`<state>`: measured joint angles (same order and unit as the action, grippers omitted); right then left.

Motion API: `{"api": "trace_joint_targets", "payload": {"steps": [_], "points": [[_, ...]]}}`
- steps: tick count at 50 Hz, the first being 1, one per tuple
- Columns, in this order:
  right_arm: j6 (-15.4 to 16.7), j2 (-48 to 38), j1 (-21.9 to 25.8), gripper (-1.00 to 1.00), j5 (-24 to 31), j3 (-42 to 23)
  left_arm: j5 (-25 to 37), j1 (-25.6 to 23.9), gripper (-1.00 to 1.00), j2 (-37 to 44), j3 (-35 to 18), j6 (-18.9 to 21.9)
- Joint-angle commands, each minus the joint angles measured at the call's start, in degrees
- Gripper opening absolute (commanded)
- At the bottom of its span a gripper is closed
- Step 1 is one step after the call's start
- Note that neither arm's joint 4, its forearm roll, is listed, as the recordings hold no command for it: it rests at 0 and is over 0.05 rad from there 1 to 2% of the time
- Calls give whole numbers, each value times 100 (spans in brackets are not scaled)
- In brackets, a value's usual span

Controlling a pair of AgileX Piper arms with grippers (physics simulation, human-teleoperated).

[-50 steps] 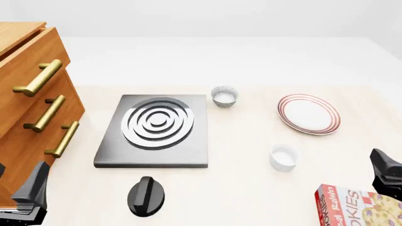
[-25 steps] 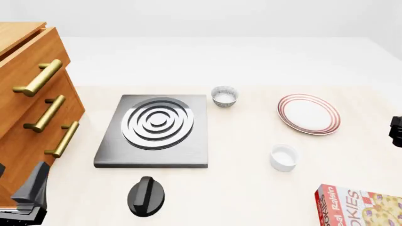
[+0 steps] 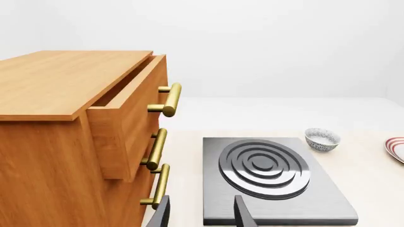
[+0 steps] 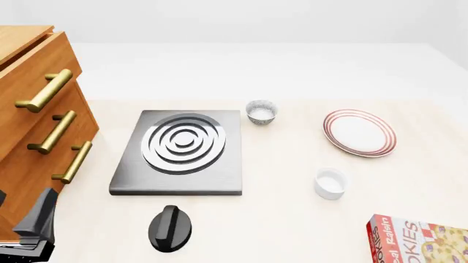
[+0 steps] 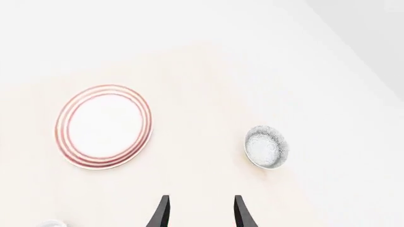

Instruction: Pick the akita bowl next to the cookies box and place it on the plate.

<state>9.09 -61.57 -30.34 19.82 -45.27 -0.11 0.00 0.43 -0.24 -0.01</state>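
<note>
The akita bowl (image 4: 261,112), small and grey-speckled with a white inside, sits on the table just right of the stove's far corner; it also shows in the left wrist view (image 3: 322,139) (image 5: 266,147). The red cookies box (image 4: 417,241) lies at the near right. The ringed white plate (image 4: 359,132) rests to the right of the bowl, with bare table between them (image 5: 104,126). My right gripper (image 5: 198,213) is open and empty, high above the table and short of bowl and plate. My left gripper (image 3: 200,215) is open at the near left by the cabinet.
A plain white cup (image 4: 330,183) stands between plate and cookies box. The grey stove burner (image 4: 183,143) fills the middle, with a black knob (image 4: 170,227) in front of it. A wooden drawer cabinet (image 4: 40,118) with brass handles lines the left side, its top drawer slightly open.
The right arm has risen and left the front view at the right edge. The left arm and all objects have stayed put.
</note>
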Motion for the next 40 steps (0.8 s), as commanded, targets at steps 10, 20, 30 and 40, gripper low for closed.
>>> {"api": "trace_joint_targets", "payload": {"steps": [10, 20, 30, 40], "points": [[59, -1086, -759, 100, 162, -954, 0, 0, 100, 1, 0, 1], [-123, -1644, -1137, 100, 370, -1501, 0, 0, 100, 0, 0, 0], [-232, -2171, -1573, 100, 753, -2073, 0, 0, 100, 0, 0, 1], [-556, -2562, -1767, 100, 1102, -2561, 0, 0, 100, 0, 0, 1]]}}
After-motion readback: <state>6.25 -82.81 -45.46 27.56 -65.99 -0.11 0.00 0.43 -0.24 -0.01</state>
